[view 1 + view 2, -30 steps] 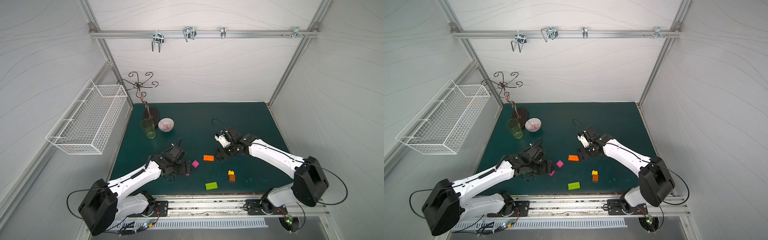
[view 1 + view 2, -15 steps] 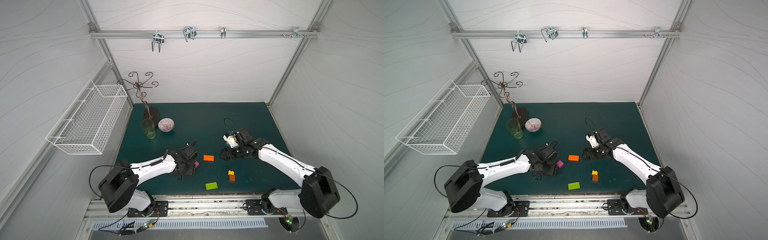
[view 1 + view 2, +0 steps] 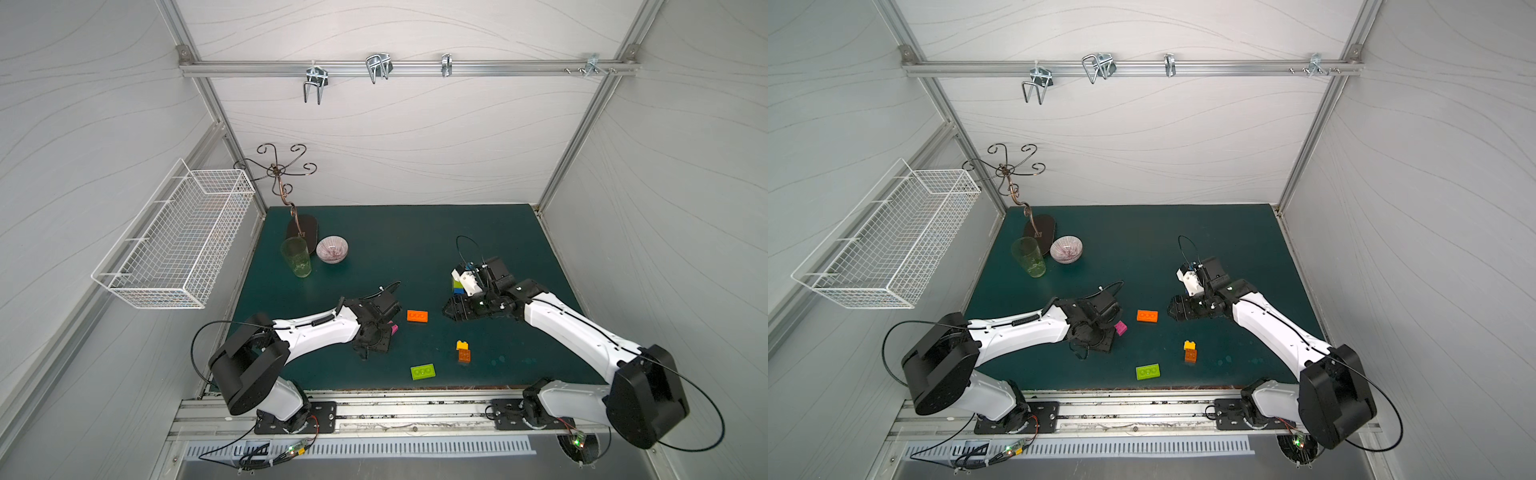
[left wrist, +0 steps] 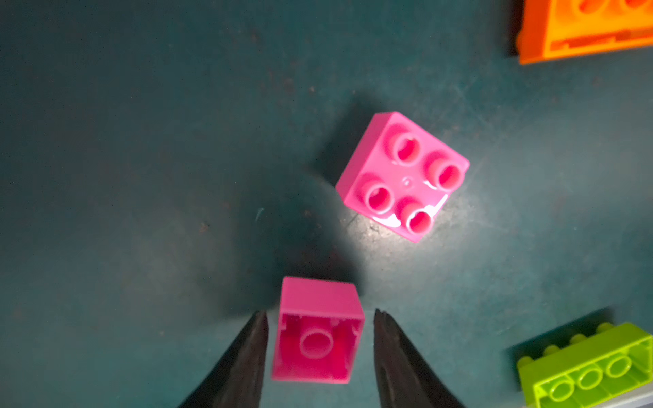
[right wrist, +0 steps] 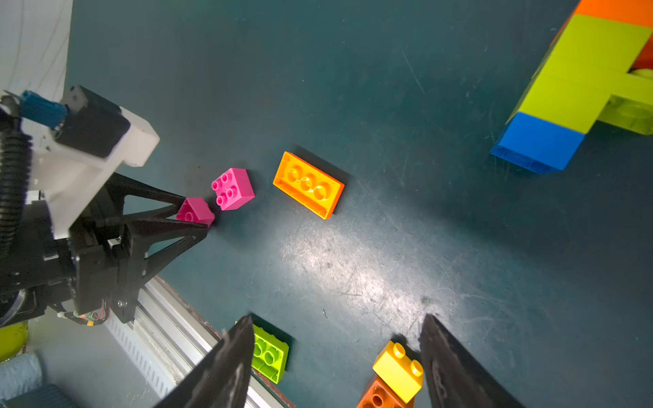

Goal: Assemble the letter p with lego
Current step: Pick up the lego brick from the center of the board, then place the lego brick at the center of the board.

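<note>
My left gripper (image 4: 319, 312) is open, its jaws narrowed around a magenta lego brick (image 4: 318, 335) that lies on its side with the hollow underside showing; thin gaps remain on both sides. A second magenta brick (image 4: 403, 176) sits studs up just beyond it. An orange oblong brick (image 3: 417, 316) and a lime one (image 3: 423, 371) lie upside down on the table. A yellow brick (image 3: 461, 345) sits on a small orange one. My right gripper (image 5: 335, 335) hovers open and empty to the right of the orange oblong. A lime, blue and orange stack (image 5: 572, 88) lies beside my right wrist.
A green glass (image 3: 296, 257), a patterned bowl (image 3: 331, 249) and a metal hook stand (image 3: 301, 226) sit at the back left. A wire basket (image 3: 178, 241) hangs on the left wall. The lime brick lies close to the table's front edge (image 3: 374, 390).
My left arm reached right to the magenta bricks and its jaws narrowed around one. My right gripper drew back to the right, away from the orange oblong brick.
</note>
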Tool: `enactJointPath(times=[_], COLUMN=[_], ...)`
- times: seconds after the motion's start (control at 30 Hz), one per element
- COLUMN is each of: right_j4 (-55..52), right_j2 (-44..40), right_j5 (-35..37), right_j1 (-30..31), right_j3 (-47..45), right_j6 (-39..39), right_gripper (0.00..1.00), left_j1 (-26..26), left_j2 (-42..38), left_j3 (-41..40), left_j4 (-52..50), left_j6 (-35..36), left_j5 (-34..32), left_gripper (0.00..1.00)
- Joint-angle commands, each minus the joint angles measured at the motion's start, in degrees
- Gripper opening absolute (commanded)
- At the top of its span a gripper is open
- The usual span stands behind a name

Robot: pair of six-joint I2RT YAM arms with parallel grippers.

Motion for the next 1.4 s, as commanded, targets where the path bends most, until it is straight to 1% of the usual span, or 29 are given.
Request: enactJointPath(times=[0.0,0.13,0.2,0.4,0.57,0.73,0.9,1.1,1.37], right_j4=[0.1,0.1,0.3,0.6,0.6,0.6,0.7,0.7,0.1], right_j2=[-1.6,-2.5,-2.8,-4.1,-5.1,-6.2,-8.7,-11.8,-13.0], right_j5=[-1.4,-1.6,-1.6,-2.0,-2.4,-2.1,-1.3,-2.1,-4.2], right_j1=[-0.8,-1.1,-1.3,-2.2,-4.2,-7.7,-10.5,-13.2,-16.1], right_j3=[-0.8,-1.2,-1.4,-2.1,-2.7,-3.7,-5.3,-7.2,-7.9], right_j6=[0.2,0.3,0.5,1.4,2.6,5.0,7.6,8.3,7.1], right_gripper=[0.74,0.74,0.74,0.73,0.74,0.74,0.77,0.78,0.78], left_j1=[-0.4,-1.1,-1.9,-3.9,-4.4,-4.4,-4.4,-4.5,-4.3], left_j2=[1.4,1.0,0.6,-1.8,-1.4,6.2,14.6,21.5,26.8], left_j3=[2.5,3.1,3.5,7.4,14.3,24.6,31.7,37.4,42.2], left_j4=[-0.4,-1.2,-1.5,-5.7,-8.7,-10.9,-12.9,-15.1,-17.0], left_j6=[1.4,1.7,2.1,0.9,-1.1,-4.1,-6.0,-7.9,-8.9], left_j5=[-2.1,-4.0,-4.4,-4.4,-3.3,-2.5,-2.9,-3.6,-4.8], left_gripper=[0.43,0.33,0.29,0.27,0.27,0.27,0.27,0.27,0.26])
